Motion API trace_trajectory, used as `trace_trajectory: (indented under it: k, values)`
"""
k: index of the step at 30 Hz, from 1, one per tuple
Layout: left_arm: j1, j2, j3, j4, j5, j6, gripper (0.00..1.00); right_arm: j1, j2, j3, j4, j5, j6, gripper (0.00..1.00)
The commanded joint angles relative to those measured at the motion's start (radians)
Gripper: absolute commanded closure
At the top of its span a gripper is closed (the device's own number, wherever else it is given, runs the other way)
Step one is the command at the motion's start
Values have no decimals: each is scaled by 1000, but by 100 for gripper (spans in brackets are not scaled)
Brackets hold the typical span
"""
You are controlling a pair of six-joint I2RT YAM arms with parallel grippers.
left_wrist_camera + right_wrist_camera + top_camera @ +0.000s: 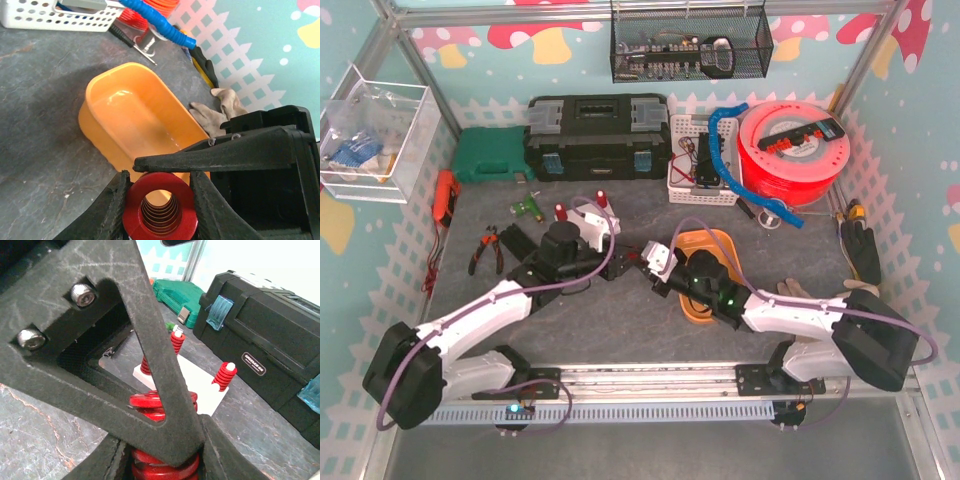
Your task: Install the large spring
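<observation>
Two grippers are crowding together over the table (pixel 640 325), hiding whatever is between them from above; the left gripper (pixel 159 182) is clamping the large spring (pixel 159 210), its bore facing that wrist camera, long axis running along the fingers (pixel 117 205); the right gripper (pixel 162 462) is pinching its coils too, half blocked by the other arm's black finger (pixel 150 340).

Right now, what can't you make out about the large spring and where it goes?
- Left wrist: large spring is seen end-on, its bottom cut off by the frame edge; length unreadable.
- Top external: the spring is hidden where the left hand and right hand meet.
- Right wrist: a black finger covers most of the spring and part of the white plate; free post unclear.
</observation>
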Motion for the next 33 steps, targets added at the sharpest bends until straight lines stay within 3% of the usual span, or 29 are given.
trace_trajectory:
  k: [1, 3, 10, 16, 24, 33]
  values:
    - [-8, -58, 26, -52, -19, -39, 100, 8, 46, 46, 25, 26, 7, 65]
    - [1, -75, 37, -91, -54, -43, 100, 8, 54, 61, -6, 28, 35, 48]
    - [69, -107, 125, -232, -170, -13, 100, 6, 68, -5, 66, 80, 167, 7]
    - [100, -130, 199, -346, -339, 41, 100, 6, 67, -79, 171, 163, 297, 1]
    - [102, -108, 235, -400, -518, 54, 100, 6, -26, -184, 210, 325, 404, 1]
    - [92, 9, 307, -419, -587, 68, 100, 6, -50, -144, 39, 534, 433, 1]
